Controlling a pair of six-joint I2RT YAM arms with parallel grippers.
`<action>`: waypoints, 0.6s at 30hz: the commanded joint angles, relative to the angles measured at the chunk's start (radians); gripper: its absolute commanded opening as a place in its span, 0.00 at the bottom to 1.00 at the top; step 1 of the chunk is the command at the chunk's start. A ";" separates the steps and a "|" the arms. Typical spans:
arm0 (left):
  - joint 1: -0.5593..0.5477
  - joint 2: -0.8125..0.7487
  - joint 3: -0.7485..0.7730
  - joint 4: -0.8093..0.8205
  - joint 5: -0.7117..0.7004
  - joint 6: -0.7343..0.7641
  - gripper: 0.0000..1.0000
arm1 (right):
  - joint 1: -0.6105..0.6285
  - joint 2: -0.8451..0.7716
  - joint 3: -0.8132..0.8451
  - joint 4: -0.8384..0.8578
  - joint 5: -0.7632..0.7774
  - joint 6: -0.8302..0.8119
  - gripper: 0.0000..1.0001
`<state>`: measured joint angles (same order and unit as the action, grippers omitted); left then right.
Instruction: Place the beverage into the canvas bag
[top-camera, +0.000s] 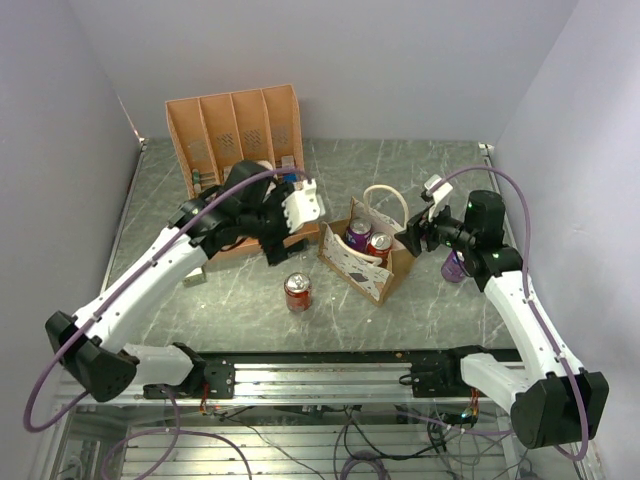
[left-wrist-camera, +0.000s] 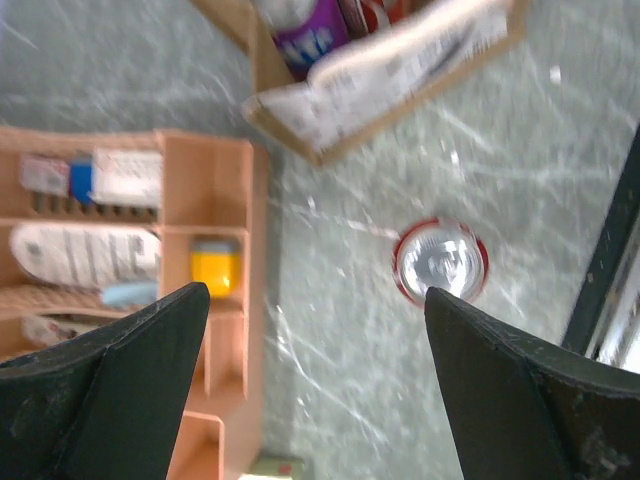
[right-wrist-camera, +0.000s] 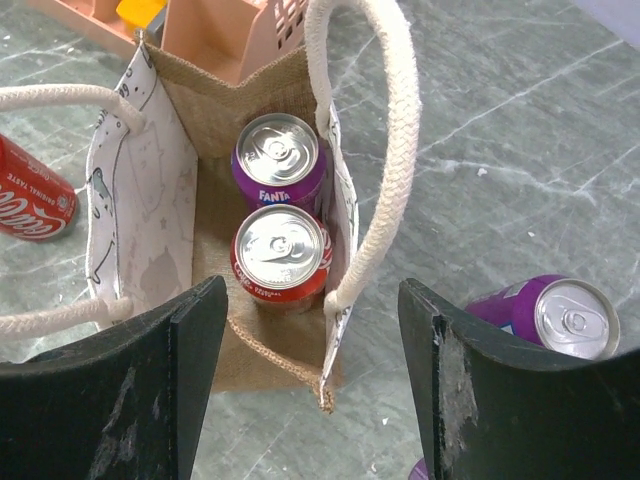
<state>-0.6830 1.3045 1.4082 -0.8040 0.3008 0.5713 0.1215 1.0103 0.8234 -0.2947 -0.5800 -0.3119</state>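
Observation:
The canvas bag (top-camera: 352, 264) stands open mid-table, and the right wrist view looks straight into it (right-wrist-camera: 150, 200). Inside it stand a purple Fanta can (right-wrist-camera: 278, 160) and a red cola can (right-wrist-camera: 282, 255). Another red can (top-camera: 297, 291) stands on the table left of the bag and also shows in the left wrist view (left-wrist-camera: 441, 262). A second purple can (top-camera: 455, 265) stands right of the bag. My left gripper (top-camera: 274, 248) is open and empty, above the table between the organiser and the red can. My right gripper (right-wrist-camera: 312, 290) is open and empty over the bag's right edge.
The orange slotted organiser tray (top-camera: 235, 130) stands at the back left with small items in its slots (left-wrist-camera: 215, 270). The bag's cream handle (right-wrist-camera: 385, 150) loops up between my right fingers. A small box (top-camera: 193, 279) lies under my left arm.

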 joint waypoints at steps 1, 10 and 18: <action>0.055 -0.087 -0.152 -0.083 0.011 0.078 0.99 | -0.024 -0.038 0.004 0.007 -0.016 0.001 0.70; 0.115 -0.076 -0.303 -0.100 0.061 0.248 0.99 | -0.039 -0.068 -0.001 0.005 -0.047 0.004 0.82; 0.107 0.024 -0.374 -0.007 0.147 0.356 0.99 | -0.040 -0.078 -0.001 0.002 -0.047 0.001 0.88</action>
<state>-0.5732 1.2736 1.0473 -0.8768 0.3756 0.8539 0.0898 0.9524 0.8234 -0.2977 -0.6178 -0.3080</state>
